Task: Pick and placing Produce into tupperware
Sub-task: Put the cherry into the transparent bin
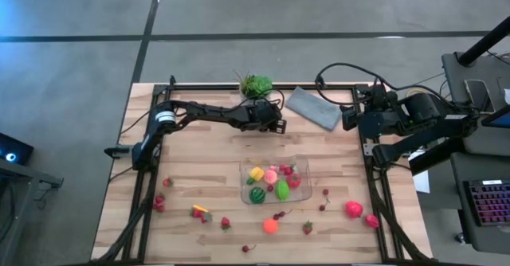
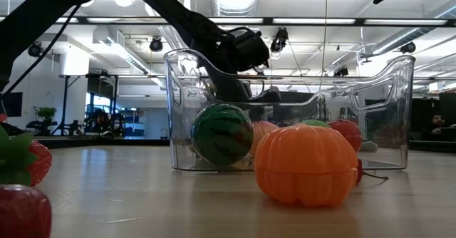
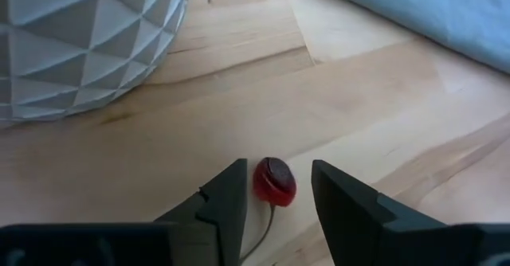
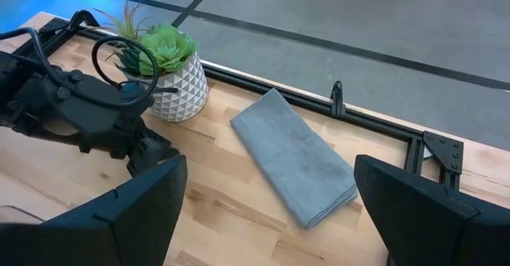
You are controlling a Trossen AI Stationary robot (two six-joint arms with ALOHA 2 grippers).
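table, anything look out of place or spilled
Nothing is spilled or damaged. The tupperware sits upright with some produce inside; other pieces lie scattered on the table, and one cherry sits off by the potted plant.

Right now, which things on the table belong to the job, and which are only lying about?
Belong to the job:
- tupperware
- watermelon inside it
- orange fruit outside it
- cherry between the left tool's fingers

Only lying about:
- potted plant
- grey cloth
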